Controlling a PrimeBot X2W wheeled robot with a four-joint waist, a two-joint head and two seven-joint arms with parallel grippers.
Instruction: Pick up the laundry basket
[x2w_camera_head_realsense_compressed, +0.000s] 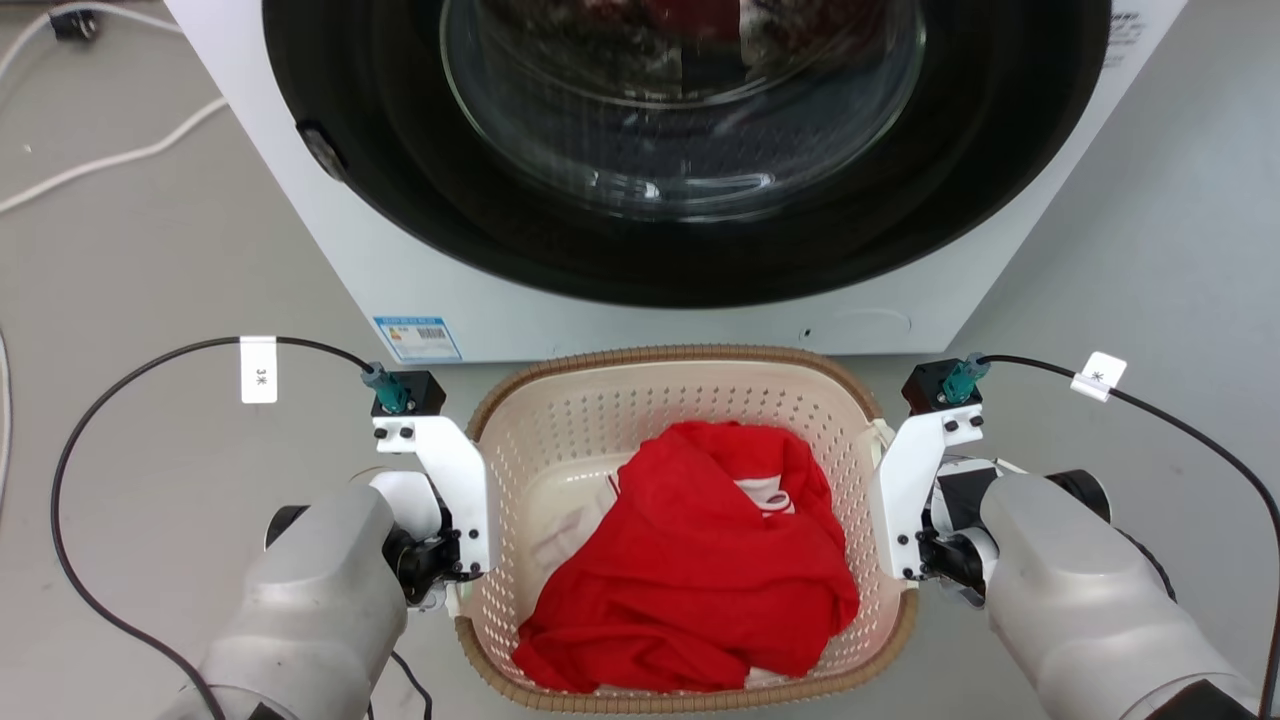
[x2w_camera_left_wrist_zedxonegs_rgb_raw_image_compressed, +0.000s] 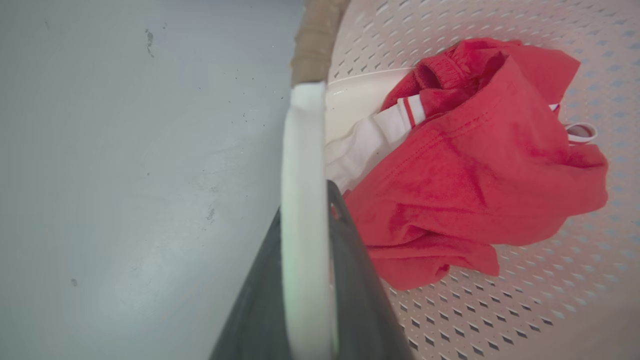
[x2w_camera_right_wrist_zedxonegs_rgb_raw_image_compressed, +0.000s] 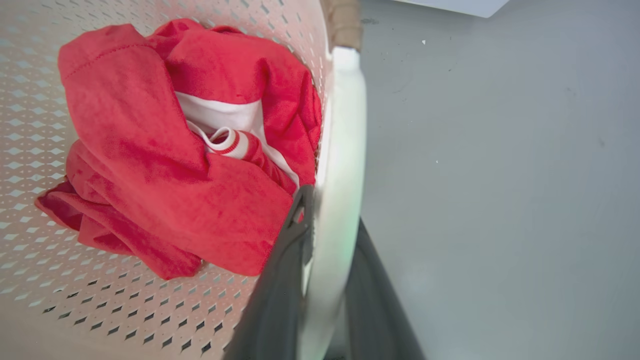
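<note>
basket (x2w_camera_head_realsense_compressed: 690, 400) is sitting dead centre btwn the jaws: L jaws are clamping its left handle (x2w_camera_left_wrist_zedxonegs_rgb_raw_image_compressed: 304, 175), R jaws its right handle (x2w_camera_right_wrist_zedxonegs_rgb_raw_image_compressed: 339, 150), so lift's going straight up imo

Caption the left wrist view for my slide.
Left hand clamps the white handle of the laundry basket, red garment inside.

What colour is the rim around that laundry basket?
Brown with a woven look, topping the cream laundry basket. The head view shows it best.
</note>
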